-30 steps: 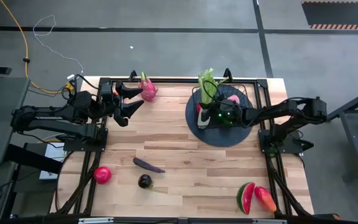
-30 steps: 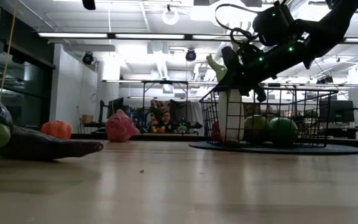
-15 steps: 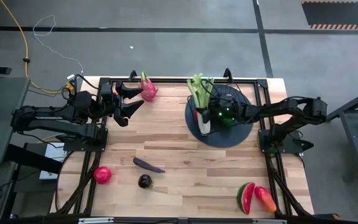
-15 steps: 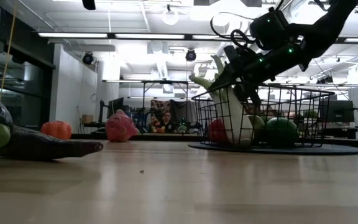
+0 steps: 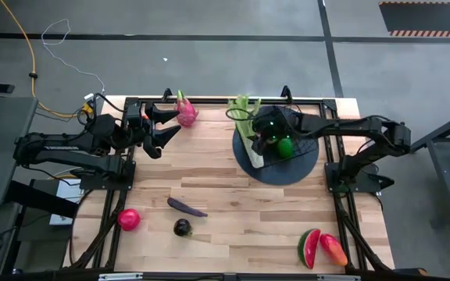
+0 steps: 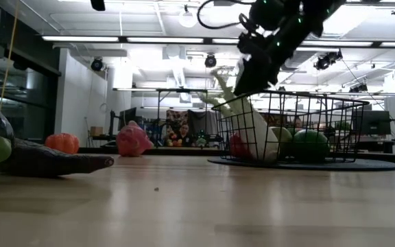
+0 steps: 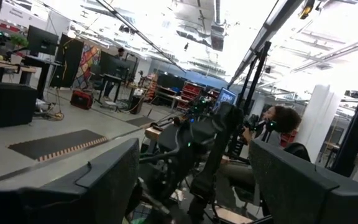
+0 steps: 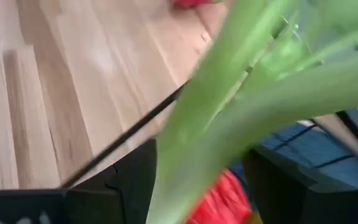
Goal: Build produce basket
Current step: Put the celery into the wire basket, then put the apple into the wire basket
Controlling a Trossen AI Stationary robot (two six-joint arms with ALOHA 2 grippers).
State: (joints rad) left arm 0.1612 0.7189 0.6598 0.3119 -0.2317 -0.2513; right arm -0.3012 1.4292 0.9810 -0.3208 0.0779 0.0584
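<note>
our right gripper (image 6: 252,65) sits spread just above the celery (image 6: 249,120), which leans over the basket (image 6: 307,130) rim below it. we reckon it could tip out if bumped. left gripper (image 5: 156,129) idles open.

1 camera hangs high and looks straight down on the whole wooden table (image 5: 225,195) and both arms. 1 sits low at the table top and looks level across it into the room. Both see the basket (image 5: 276,140) (image 6: 290,130) and the celery (image 5: 244,117) (image 6: 242,120). The left wrist camera faces the room. The right wrist camera is very close to the celery (image 8: 241,99).
</note>
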